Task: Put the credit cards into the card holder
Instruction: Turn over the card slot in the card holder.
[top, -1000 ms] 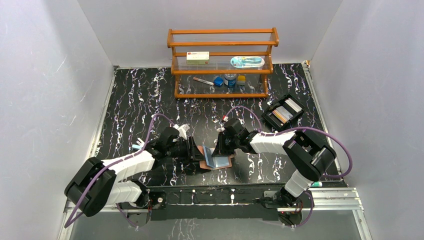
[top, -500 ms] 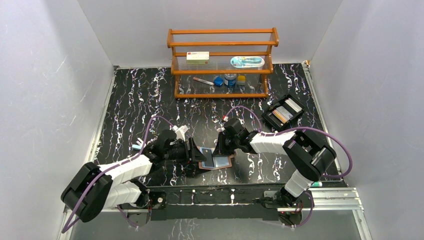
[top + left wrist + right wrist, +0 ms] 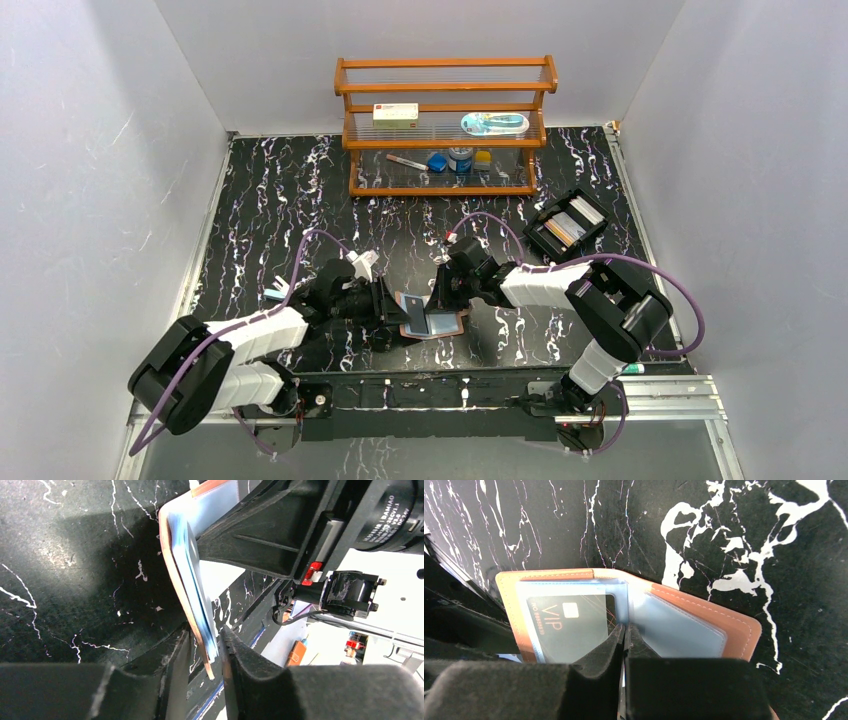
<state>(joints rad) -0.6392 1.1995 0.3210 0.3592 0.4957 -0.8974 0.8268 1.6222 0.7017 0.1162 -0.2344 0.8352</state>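
Card holder (image 3: 432,325) is lying open on the table (image 3: 280,200), near-centre front, a VIP card (image 3: 569,625) sitting in its left sleeve. To do this step well, the flap needs holding steady w/o creasing, sleeve mouth kept open. Left gripper (image 3: 205,662), jaws narrow, is apparently closing on the raised left flap; right gripper (image 3: 624,630), jaws shut, is pressing its tips at the fold.

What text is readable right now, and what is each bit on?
"VIP": dark card in the card holder sleeve.
Number line below it: too blurred to read.
"DAMIAO": black motor housing, left wrist view.
Red label on the white box: too small to read.
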